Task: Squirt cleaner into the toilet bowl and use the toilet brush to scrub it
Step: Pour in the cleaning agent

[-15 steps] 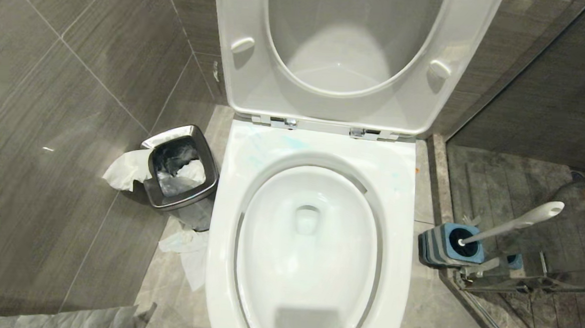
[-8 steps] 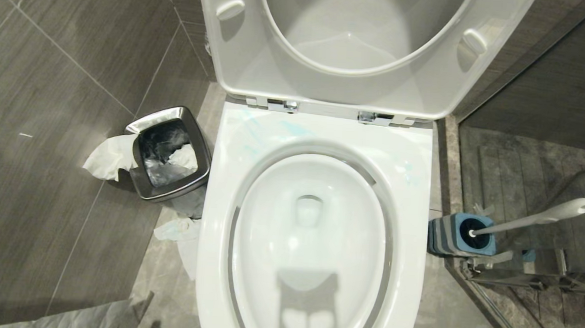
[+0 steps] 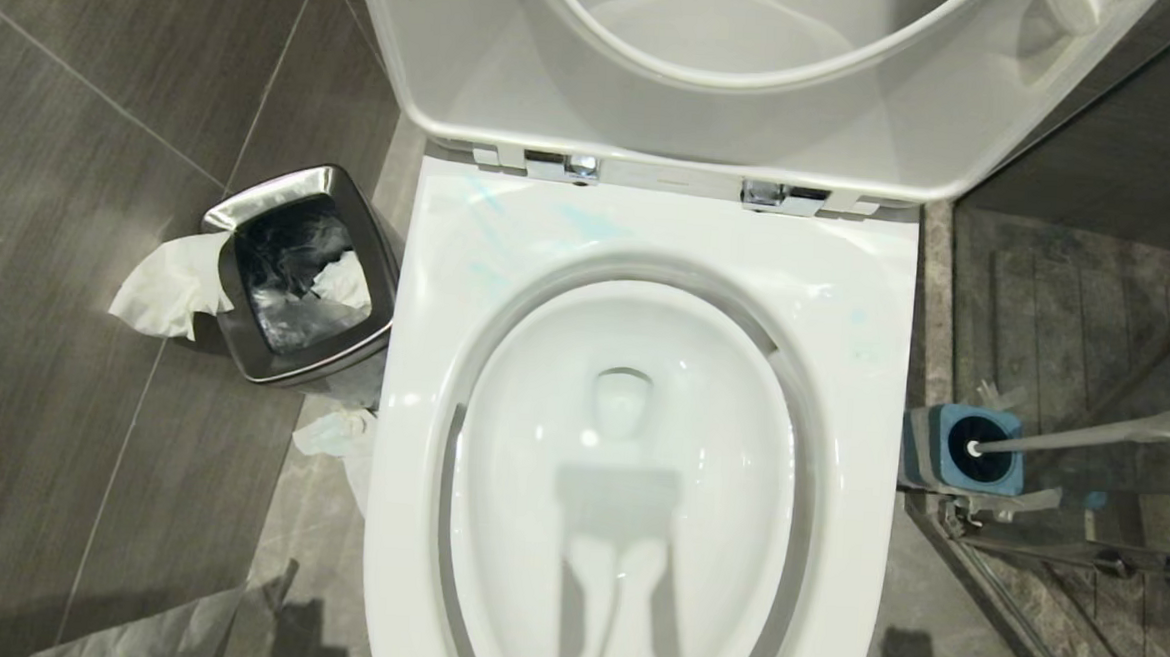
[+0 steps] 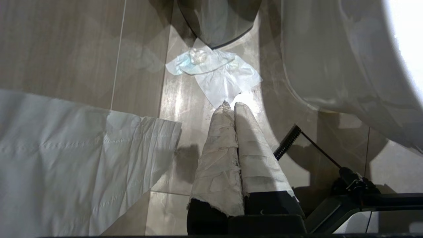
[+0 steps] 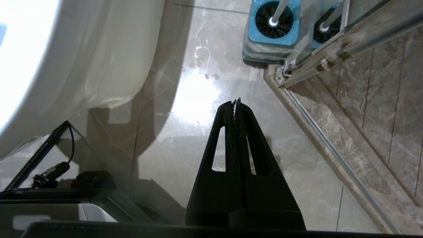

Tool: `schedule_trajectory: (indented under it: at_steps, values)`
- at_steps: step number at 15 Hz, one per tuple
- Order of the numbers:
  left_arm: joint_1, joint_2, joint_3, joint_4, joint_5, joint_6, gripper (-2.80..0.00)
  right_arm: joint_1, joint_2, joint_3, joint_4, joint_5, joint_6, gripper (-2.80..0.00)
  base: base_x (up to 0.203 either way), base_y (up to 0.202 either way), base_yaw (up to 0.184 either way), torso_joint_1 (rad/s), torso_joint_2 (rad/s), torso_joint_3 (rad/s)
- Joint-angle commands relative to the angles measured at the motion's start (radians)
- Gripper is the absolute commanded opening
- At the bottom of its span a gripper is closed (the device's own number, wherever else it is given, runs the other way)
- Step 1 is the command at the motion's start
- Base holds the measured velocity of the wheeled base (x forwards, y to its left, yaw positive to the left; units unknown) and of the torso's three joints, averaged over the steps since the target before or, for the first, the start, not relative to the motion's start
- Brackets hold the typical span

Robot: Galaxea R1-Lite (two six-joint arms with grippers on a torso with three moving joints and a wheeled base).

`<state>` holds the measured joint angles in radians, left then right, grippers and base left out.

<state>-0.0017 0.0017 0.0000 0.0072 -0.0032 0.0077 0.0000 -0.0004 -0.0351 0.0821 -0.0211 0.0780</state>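
Observation:
The white toilet bowl fills the middle of the head view, with its seat and lid raised. To its right the toilet brush leans in a blue holder, black bristles down. The cleaner is out of view. Neither arm shows in the head view. My left gripper, its fingers wrapped in white tape, hangs shut and empty over the floor beside the toilet bowl. On the bowl's other side, my black right gripper is shut and empty, short of the toilet brush.
A square steel bin with paper in it stands left of the toilet. Tissue lies on the floor by it, and a white paper sheet hangs near my left gripper. A glass shower partition with a metal rail stands right of the brush holder.
The whole head view has shifted: the camera has come closer over the toilet, which looks larger. A shadow of the robot now falls on the bowl. Nothing in the scene moved.

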Motion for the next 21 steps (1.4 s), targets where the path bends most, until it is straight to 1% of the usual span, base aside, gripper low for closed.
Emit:
schedule_trajectory:
  at_steps: [1,7,10,11,12,13,16,18,21]
  values:
    - [0.0,0.001,0.002,0.0,0.0,0.0,-2.8,0.0,0.0,0.0,0.001,0.0,0.0,-2.8,0.0,0.0,0.0,0.004,0.01,-0.2]
    - [0.0,0.001,0.002,0.0,0.0,0.0,-2.8,0.0,0.0,0.0,0.001,0.0,0.0,-2.8,0.0,0.0,0.0,0.003,0.0,-0.196]
    - [0.0,0.001,0.002,0.0,0.0,-0.002,-2.8,0.0,0.0,-0.002,0.008,0.0,0.0,-2.8,0.0,0.0,0.0,0.006,0.0,-0.061]
    - [0.0,0.001,0.002,0.0,0.0,-0.005,-2.8,0.0,0.001,-0.011,0.02,-0.003,-0.003,-2.8,0.0,0.0,0.0,0.0,0.0,0.0]
    - [0.0,0.001,0.002,0.0,0.0,-0.005,-2.8,-0.001,0.005,-0.028,0.072,-0.009,-0.007,-2.8,0.0,0.0,0.0,0.0,0.0,0.0]
    - [-0.001,0.001,0.002,0.0,0.0,-0.005,-2.8,0.0,0.01,-0.075,0.139,-0.013,-0.008,-2.8,0.0,0.0,0.0,0.0,0.0,0.0]
    - [0.0,0.001,0.002,0.0,0.0,-0.005,-2.8,0.0,0.084,-0.295,0.418,-0.016,-0.006,-2.8,0.0,0.0,0.0,0.0,0.0,0.0]
    - [0.0,0.001,0.002,0.0,0.0,-0.005,-2.8,0.0,0.205,-0.382,0.477,-0.014,-0.004,-2.8,0.0,0.0,0.0,0.0,0.0,0.0]
    - [0.0,0.001,0.002,0.0,0.0,-0.005,-2.8,0.0,0.428,-0.494,0.496,-0.007,-0.004,-2.8,0.0,0.0,0.0,0.0,0.0,0.0]
